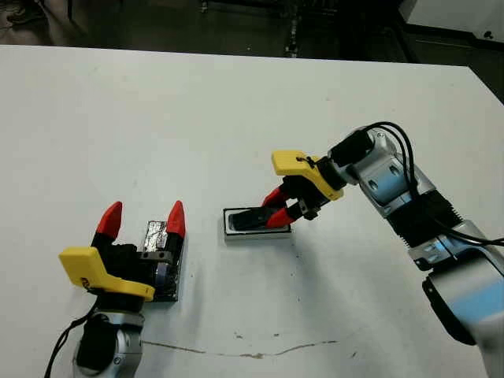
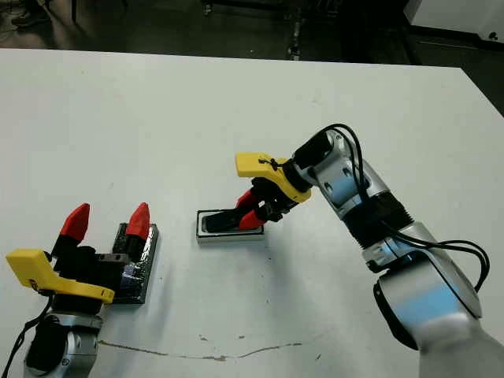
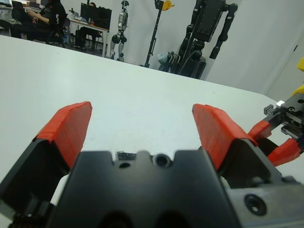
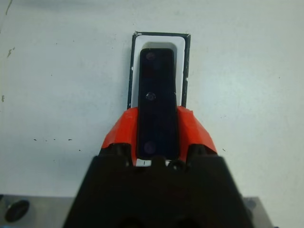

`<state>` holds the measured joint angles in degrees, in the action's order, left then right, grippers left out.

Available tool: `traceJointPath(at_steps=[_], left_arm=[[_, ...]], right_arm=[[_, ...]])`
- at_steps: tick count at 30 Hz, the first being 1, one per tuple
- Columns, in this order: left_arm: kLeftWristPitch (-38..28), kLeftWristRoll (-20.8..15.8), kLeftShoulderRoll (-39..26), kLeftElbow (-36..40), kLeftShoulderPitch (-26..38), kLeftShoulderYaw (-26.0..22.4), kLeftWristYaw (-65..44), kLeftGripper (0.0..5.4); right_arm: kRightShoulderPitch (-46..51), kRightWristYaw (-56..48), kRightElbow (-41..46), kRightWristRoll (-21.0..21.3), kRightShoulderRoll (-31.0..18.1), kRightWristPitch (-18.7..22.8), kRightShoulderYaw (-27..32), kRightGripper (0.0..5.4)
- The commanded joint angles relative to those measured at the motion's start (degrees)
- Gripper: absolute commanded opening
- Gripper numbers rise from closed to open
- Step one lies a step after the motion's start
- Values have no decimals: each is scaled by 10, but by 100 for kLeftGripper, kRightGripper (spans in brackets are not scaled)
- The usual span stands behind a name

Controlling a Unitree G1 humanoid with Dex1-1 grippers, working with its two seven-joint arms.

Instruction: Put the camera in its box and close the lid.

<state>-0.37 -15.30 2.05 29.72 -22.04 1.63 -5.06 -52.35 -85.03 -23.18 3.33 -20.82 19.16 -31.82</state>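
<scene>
The right pincer [image 1: 277, 211] is clenched on the camera [image 4: 157, 102], with one red finger on each long side of the black bar. It holds the camera by one end, and the other end reaches out past the fingertips, over the white inside of the box [image 1: 230, 229]. The bar lies along the length of the box, but I cannot tell if it already touches the bottom. The box stands on the table [image 1: 157, 118] near the middle, somewhat toward the near edge.

The left pincer [image 1: 142, 220] is released, its two red fingers wide apart and grasping nothing. It hovers by the near edge of the table, toward the left corner. The lid [image 1: 161, 260] lies flat on the table just under this pincer, partly hidden by its black body, well apart from the box.
</scene>
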Motion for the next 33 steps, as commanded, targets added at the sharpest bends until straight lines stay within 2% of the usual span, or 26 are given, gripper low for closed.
traceJointPath(at_steps=[1,9,15,33], left_arm=[[0,1,2,-7,-4,3,1,540],[-3,7,6,-7,-4,4,5,540],[-1,9,5,-4,-8,4,6,540],[-8,8,8,-11,-10,5,9,540]], right_arm=[[-3,-8,14,5,-4,4,-8,165],[-4,-6,24,10,8,39,-17,165],[0,-3,32,14,20,33,-27,165],[-2,7,46,21,44,80,-57,165]])
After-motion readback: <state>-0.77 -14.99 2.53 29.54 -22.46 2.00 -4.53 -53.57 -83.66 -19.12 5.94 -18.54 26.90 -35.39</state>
